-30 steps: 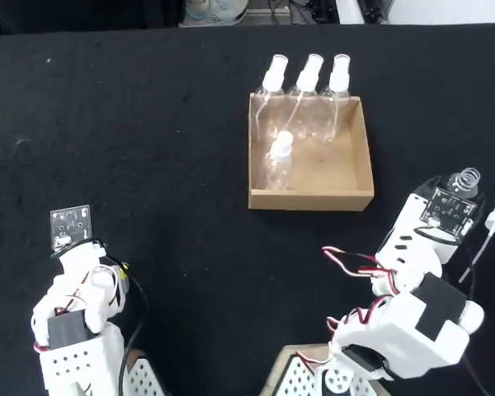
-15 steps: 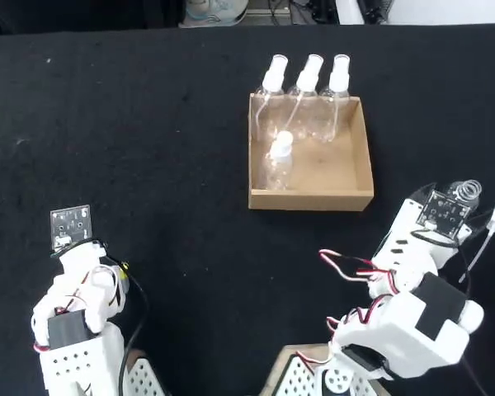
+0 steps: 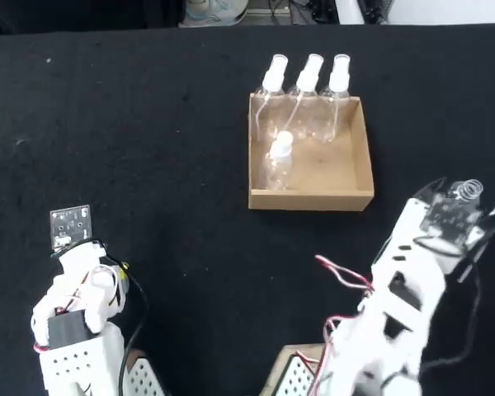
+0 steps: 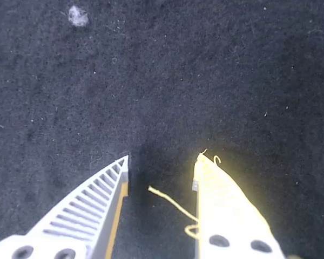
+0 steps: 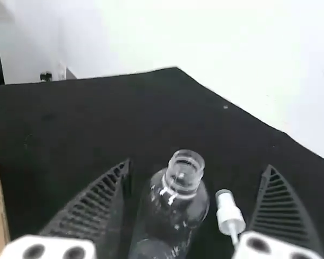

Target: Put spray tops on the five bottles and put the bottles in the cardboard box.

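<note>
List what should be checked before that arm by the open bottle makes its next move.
1. The right gripper is open around the open bottle: ok.
2. The bottle's neck is bare, ready for a top: ok.
3. The loose spray top is clear of the gripper's closing path: cannot tell.
4. The box has free floor for another bottle: ok.
5. The left gripper is open, holding nothing: ok.

High camera down over the whole table — wrist cameras close, low; bottle common to high and right views.
</note>
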Robot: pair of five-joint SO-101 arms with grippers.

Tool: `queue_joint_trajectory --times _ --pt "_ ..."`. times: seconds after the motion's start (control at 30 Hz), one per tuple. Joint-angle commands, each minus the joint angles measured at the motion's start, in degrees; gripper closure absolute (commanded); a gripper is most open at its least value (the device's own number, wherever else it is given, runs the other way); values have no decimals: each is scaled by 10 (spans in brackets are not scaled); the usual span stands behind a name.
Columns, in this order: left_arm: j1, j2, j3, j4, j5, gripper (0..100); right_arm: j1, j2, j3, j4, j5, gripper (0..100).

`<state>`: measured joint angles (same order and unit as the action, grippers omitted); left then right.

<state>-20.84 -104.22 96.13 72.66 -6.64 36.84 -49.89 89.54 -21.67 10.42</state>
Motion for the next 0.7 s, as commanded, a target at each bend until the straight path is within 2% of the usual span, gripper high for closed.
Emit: queue_joint_trajectory --times 0.0,0.1,0.3,0.47,0.67 --pt "0 -4 12 3 -3 808 9 -196 -122 310 -1 673" --pt "0 -4 12 3 -3 808 8 -265 -201 440 -1 673" --pt "0 -4 12 3 -3 808 40 -209 -291 473 -4 674" --pt "0 -4 12 3 -3 808 97 -63 -424 497 -62 740" --pt "0 -4 12 3 -3 808 119 212 -666 643 -65 761"
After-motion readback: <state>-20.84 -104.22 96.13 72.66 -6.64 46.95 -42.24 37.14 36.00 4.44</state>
